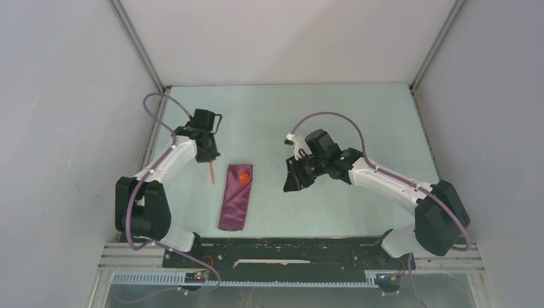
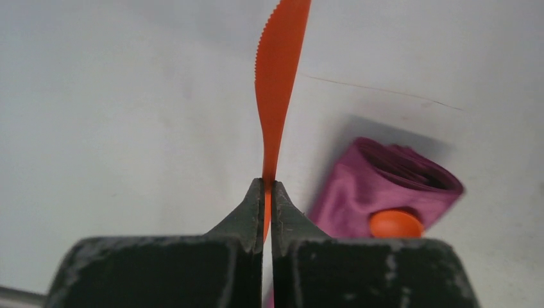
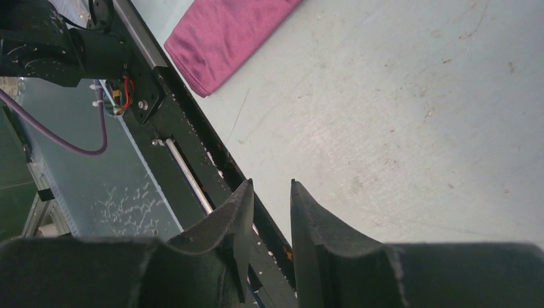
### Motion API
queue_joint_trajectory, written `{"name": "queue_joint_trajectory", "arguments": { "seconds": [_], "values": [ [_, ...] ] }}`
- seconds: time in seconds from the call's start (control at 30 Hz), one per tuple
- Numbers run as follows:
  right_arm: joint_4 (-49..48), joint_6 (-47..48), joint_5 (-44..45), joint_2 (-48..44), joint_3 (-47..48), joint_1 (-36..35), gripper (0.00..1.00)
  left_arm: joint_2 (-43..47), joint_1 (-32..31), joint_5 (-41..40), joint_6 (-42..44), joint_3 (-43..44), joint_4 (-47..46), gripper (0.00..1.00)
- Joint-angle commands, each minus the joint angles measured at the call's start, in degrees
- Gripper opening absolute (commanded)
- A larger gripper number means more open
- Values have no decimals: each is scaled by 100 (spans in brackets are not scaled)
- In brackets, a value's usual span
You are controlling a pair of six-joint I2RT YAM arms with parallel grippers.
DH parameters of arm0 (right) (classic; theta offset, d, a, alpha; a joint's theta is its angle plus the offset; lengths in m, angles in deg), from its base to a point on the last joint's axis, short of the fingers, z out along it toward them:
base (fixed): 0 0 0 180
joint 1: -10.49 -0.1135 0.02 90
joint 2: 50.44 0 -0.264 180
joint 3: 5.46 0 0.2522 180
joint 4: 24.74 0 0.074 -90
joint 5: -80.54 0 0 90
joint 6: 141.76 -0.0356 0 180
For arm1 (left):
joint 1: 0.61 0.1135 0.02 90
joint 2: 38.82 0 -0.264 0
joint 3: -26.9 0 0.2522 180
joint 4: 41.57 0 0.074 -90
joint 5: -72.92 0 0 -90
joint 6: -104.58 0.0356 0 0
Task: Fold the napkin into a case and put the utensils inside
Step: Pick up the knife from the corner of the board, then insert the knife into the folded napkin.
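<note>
Currently left gripper (image 2: 267,187) clamped on the serrated orange knife (image 2: 277,83) — case (image 1: 235,196), orange spoon (image 1: 244,178) in its mouth, toward near edge of table (image 1: 321,115) — right gripper (image 3: 271,192) narrowly parted, empty

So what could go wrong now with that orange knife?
The left gripper pinches the knife only by one end, so it might twist or slip. The case mouth is soft and already holds a spoon; with the right gripper away, the knife could shove it aside.

Case (image 1: 235,196): maroon, faint sheen. Knife (image 2: 277,83), spoon (image 2: 396,224): bright orange. Table (image 1: 359,122): pale mint. Arms (image 1: 388,181): white, black.
</note>
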Motion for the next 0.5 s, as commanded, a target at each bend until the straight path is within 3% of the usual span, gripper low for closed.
{"name": "queue_joint_trajectory", "arguments": {
  "seconds": [0.0,0.23,0.47],
  "values": [
    [-199,-220,193,-202,-71,-123,37,-137,-698,-86,-568,297,-354,0],
    [-233,-521,384,-484,-286,88,45,-229,-1307,25,-761,215,-295,0],
    [-55,-536,763,-827,-371,420,60,-507,-1841,-7,-869,213,-199,0]
  ]
}}
